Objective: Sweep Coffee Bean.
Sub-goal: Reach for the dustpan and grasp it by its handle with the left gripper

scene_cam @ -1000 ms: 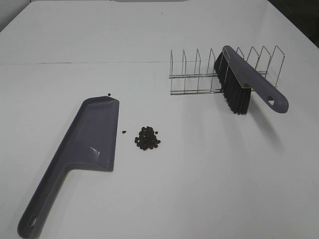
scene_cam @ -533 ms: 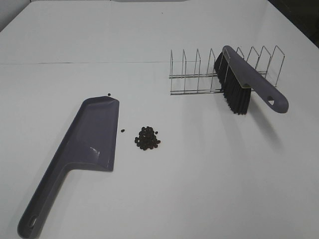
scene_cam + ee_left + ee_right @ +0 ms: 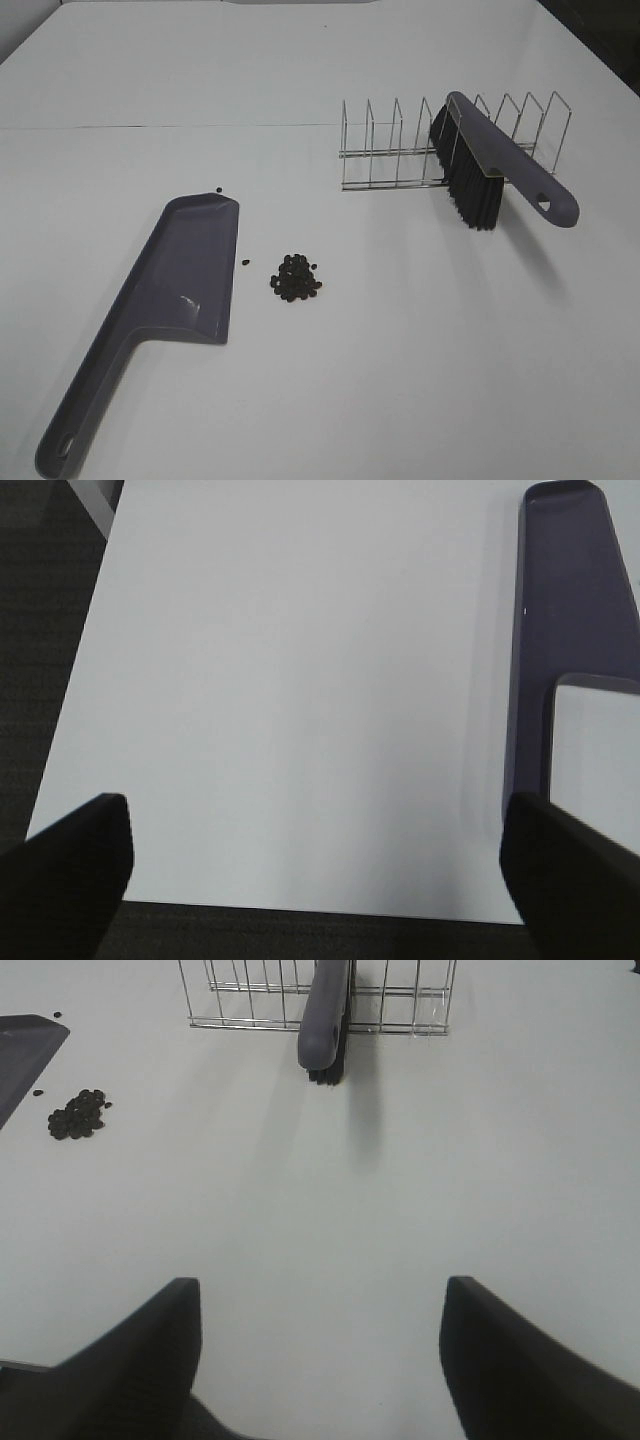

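Coffee bean (image 3: 296,277) moved slightly, near dustpan (image 3: 185,270) edge

right gripper (image 3: 320,1295) part open, empty, over table (image 3: 480,1180) | beans (image 3: 77,1115) piled near dustpan (image 3: 22,1055) | brush (image 3: 325,1020) in rack (image 3: 250,1024)

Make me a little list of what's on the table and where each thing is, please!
dustpan: lying flat, left of the beans, no beans in it
coffee beans: small pile on the table beside the dustpan, two strays nearby
brush: resting in the wire rack
left gripper: open, holding nothing
right gripper: open, holding nothing
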Tool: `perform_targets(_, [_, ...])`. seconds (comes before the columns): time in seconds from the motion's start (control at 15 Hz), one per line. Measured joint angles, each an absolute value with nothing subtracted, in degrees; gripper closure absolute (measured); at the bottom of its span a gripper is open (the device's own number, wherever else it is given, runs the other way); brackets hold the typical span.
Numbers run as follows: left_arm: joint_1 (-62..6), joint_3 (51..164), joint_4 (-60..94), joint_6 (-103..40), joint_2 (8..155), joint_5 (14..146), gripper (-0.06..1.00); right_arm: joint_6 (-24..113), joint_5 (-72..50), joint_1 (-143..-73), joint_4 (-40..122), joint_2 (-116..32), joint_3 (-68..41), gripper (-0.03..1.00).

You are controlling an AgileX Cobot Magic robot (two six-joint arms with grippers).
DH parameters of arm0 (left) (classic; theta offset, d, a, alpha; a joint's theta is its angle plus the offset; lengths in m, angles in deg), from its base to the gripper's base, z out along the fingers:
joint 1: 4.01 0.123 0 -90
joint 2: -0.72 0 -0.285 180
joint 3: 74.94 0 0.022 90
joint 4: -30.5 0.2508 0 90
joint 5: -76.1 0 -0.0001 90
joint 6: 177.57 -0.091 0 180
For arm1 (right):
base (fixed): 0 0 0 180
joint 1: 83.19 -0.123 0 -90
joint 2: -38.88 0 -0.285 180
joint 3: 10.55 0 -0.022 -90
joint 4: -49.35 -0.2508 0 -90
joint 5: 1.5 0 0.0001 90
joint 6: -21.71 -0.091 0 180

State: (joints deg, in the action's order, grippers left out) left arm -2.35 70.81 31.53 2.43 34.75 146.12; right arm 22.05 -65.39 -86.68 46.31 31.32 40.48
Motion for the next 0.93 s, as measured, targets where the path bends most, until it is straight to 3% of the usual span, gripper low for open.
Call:
perform_targets(0.8, [-2.35, 74.65, 23.51, 1.91, 66.6, 143.48, 0.05, 22.05, -65.39, -86.68, 46.31, 31.32, 40.48, 0.38])
perform_targets(0.93, [-7.1, 74.65, 24.2, 3.81, 71.13, 141.82, 0.05, 22.05, -65.39, -86.68, 46.31, 31.32, 40.48, 0.38])
